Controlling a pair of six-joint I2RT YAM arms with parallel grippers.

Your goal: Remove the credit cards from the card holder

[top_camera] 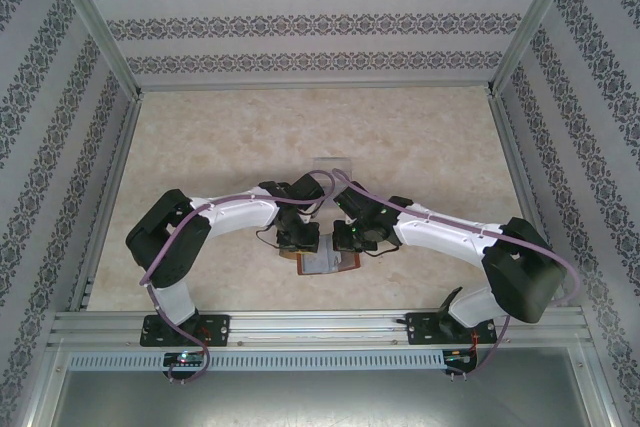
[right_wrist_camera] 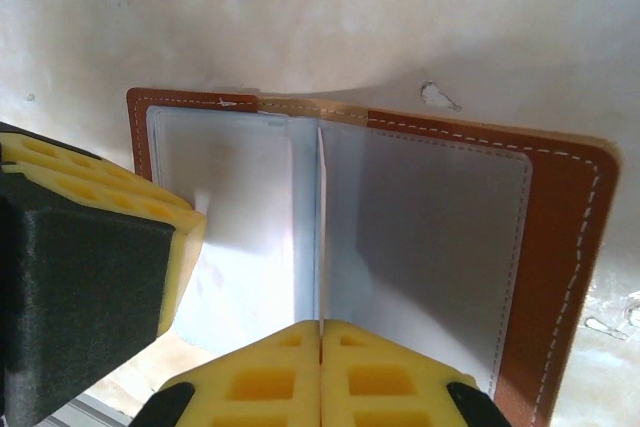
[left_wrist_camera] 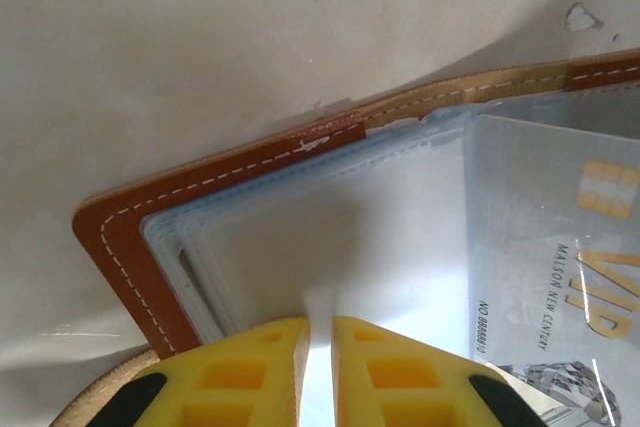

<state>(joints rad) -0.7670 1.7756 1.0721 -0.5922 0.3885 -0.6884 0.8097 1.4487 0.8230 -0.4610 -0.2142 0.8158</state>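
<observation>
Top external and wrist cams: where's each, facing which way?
Top external: above, behind the bases, facing down on the table; left arm, right arm show.
Left wrist: down past the left gripper at the card holder, a VIP card.
Right wrist: down past the right gripper at the holder's clear sleeves.
Shared: both wrist views see the card holder.

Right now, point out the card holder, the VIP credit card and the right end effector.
card holder (right_wrist_camera: 565,247), right wrist view, on its brown stitched leather border.
credit card (left_wrist_camera: 520,197), left wrist view, on its pale face left of the lettering.
right end effector (right_wrist_camera: 321,342), right wrist view, between its yellow fingertips.
</observation>
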